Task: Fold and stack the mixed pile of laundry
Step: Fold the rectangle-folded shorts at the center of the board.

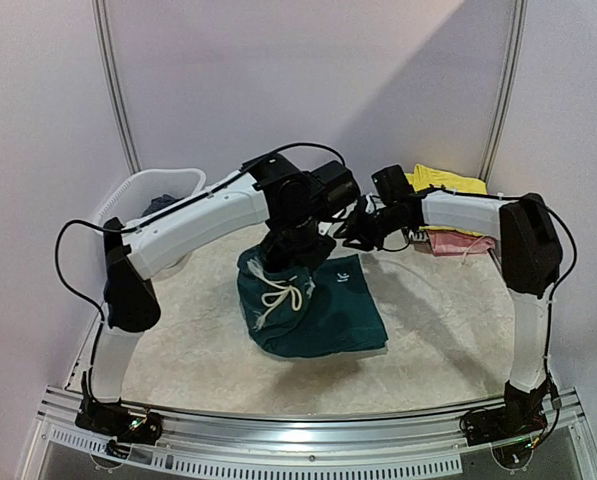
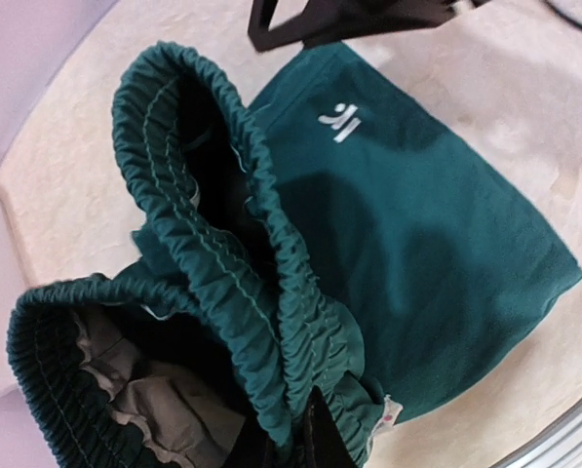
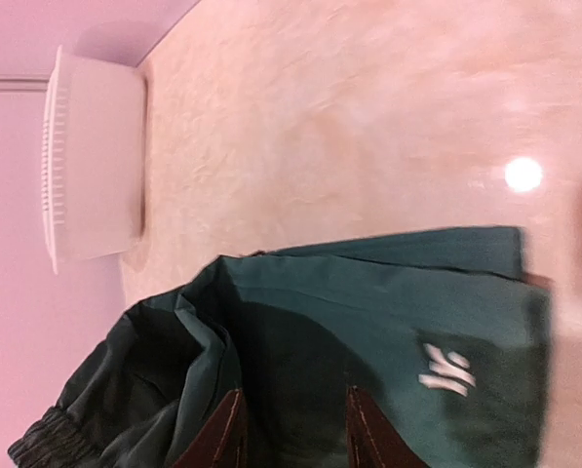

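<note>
– Top external shows us the teal shorts (image 1: 328, 315) mid-table (image 1: 448, 330), legs spread flat. The waistband end is bunched up under the left gripper (image 1: 283, 255).

– And on the left wrist we see why: that gripper is clamped on the elastic waistband, the ruffled band curling up toward the lens. The white logo (image 2: 341, 121) lies flat on the leg beyond.

– We've got the white drawstring (image 1: 278, 295) dangling down the front of the bunch.

– Right gripper (image 1: 356, 232) hovers at the shorts' far edge. On its wrist camera, fingers (image 3: 227, 429) stand apart, teal cloth showing between them.

– Far right, a yellow garment (image 1: 448, 180) and a pink garment (image 1: 458, 243) sit together. Far left, the white tub (image 1: 138, 195).
</note>
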### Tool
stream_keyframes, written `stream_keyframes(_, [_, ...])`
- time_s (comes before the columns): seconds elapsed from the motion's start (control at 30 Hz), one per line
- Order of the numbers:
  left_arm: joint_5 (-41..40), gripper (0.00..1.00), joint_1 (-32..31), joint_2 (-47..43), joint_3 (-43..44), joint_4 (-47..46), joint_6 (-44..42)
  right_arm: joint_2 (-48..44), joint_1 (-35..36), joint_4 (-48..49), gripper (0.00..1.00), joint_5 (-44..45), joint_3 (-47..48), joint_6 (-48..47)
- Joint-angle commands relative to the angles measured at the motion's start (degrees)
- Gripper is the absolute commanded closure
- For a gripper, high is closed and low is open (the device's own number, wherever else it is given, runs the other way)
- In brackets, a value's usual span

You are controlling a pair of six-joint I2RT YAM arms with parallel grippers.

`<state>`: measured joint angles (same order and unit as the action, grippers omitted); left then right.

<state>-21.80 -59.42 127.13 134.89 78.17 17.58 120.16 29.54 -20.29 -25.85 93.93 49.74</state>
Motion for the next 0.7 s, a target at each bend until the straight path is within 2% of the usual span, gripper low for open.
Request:
stream_keyframes(0.0, [6.02,1.0,-1.64,6.99,6.95,17.2,4.79,-7.61,-1.58,-10.07,0.65,7.36,-6.47,-4.73])
stream_keyframes(0.07, [8.53,1.0,-2.21,9.2,7.16,14.73,5.43,-10.75,-2.23,-11.17,0.65,8.83,-10.13,-4.27])
stream_keyframes(0.1, [11.04,0.96,-2.27,10.01,7.18,12.89,5.9,-12.14,-2.29,-11.06,0.65,9.0,-11.79,-4.09])
stream_keyframes(0.13, [13.81,0.86,-2.28,10.81,7.42,10.87,6.68,-13.13,-2.31,-10.98,0.64,9.12,-13.36,-3.92])
stream_keyframes(0.2, [19.11,0.58,-2.36,10.67,8.78,6.65,8.27,-15.72,-2.41,-11.15,0.64,9.24,-15.7,-3.61])
stream_keyframes(0.27, [24.58,0.12,-2.25,8.21,8.21,0.0,10.11,-17.69,-2.43,-11.8,0.62,9.41,-17.1,-3.67])
stream_keyframes(0.3, [27.26,0.02,-2.09,6.46,7.13,-3.35,10.96,-18.43,-2.39,-12.11,0.61,9.28,-17.66,-3.95])
stream_keyframes(0.4, [35.49,0.0,-0.42,-0.67,0.46,-15.34,15.87,-21.26,-2.4,-12.84,0.55,8.06,-18.57,-5.16])
stream_keyframes(0.5, [39.53,0.0,2.11,-9.06,-9.37,-26.38,20.24,-23.44,-2.41,-13.86,0.45,5.98,-18.7,-6.44])
stream_keyframes(0.57, [38.32,0.01,3.86,-14.09,-14.68,-28.8,21.81,-24.92,-2.43,-13.79,0.37,3.77,-19.75,-7.0])
stream_keyframes(0.67, [32.3,0.02,6.7,-20.47,-22.62,-25.56,21.27,-28.29,-1.96,-12.72,0.26,0.46,-23.12,-6.59])
